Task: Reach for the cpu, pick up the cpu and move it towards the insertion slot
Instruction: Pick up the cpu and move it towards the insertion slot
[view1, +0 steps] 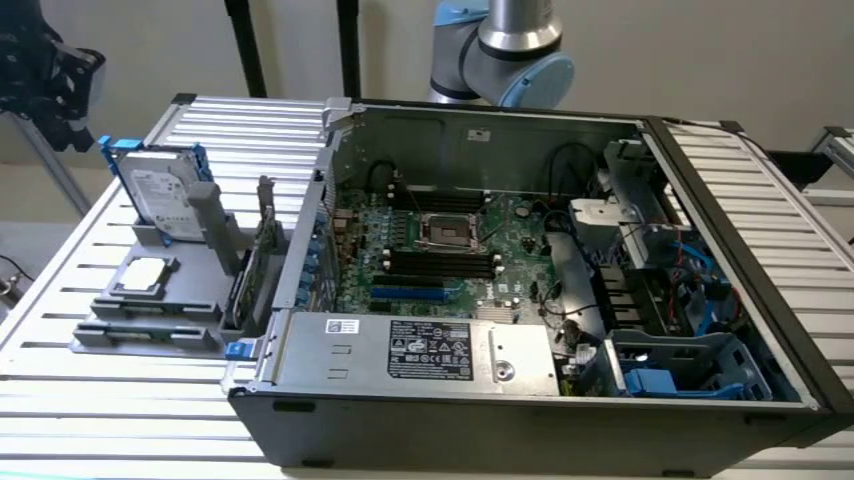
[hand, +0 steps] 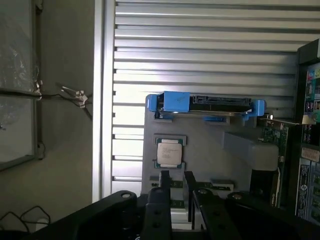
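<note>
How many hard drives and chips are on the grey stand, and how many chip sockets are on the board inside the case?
Hard drive: 1
Chip: 1
Chip socket: 1
Total: 3

The arm (view1: 521, 30) has a silver-grey metal tube and rounded grey joint housings with pale blue caps. The gripper (hand: 176, 175) is matte black: 2 slim flat fingers (hand: 164, 182) on bulky rounded bodies dotted with small round recesses.
</note>
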